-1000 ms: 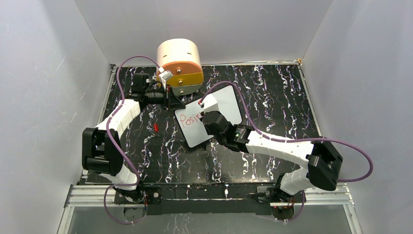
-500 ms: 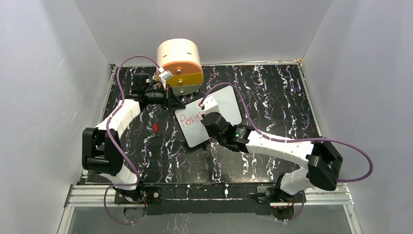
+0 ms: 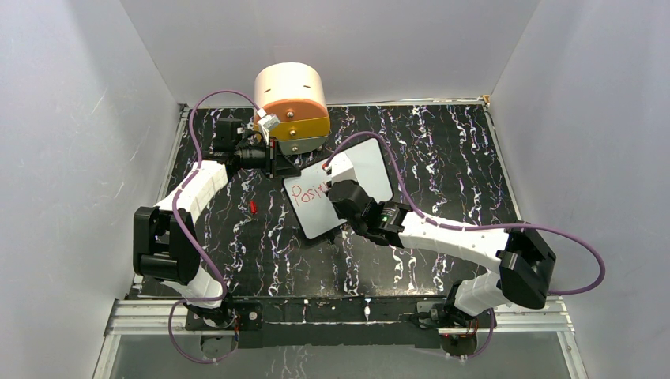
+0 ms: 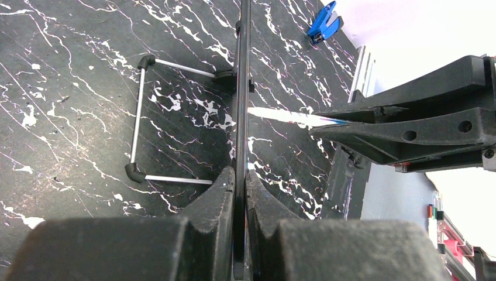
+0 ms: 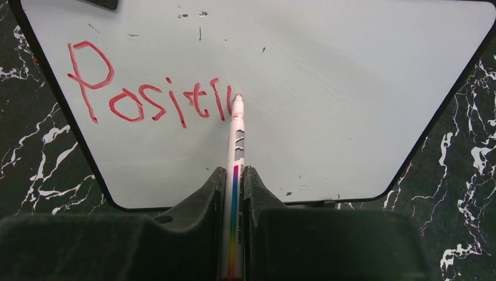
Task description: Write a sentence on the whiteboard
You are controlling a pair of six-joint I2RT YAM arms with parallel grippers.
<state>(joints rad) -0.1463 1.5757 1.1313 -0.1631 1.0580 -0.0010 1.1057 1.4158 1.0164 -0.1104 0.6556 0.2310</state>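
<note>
While writing needs steady surface, left pincer is clenching whiteboard rim at board's 10 o'clock corner, likely bracing it on wire stand. Right pincer is grasping marker tightly, tip touching board near its centre. Sentence is reading "Positi", remainder pending. Board is sitting mid-table, 5 o'clock from round drawer unit.

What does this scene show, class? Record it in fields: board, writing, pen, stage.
Board: flat white black-rimmed whiteboard, edge clamped in the left pincer
Writing: red marker lettering, reads "Positi" plus one further stroke
Pen: white red-tipped marker, tip on the board, gripped by the right pincer
Stage: sentence unfinished
</note>
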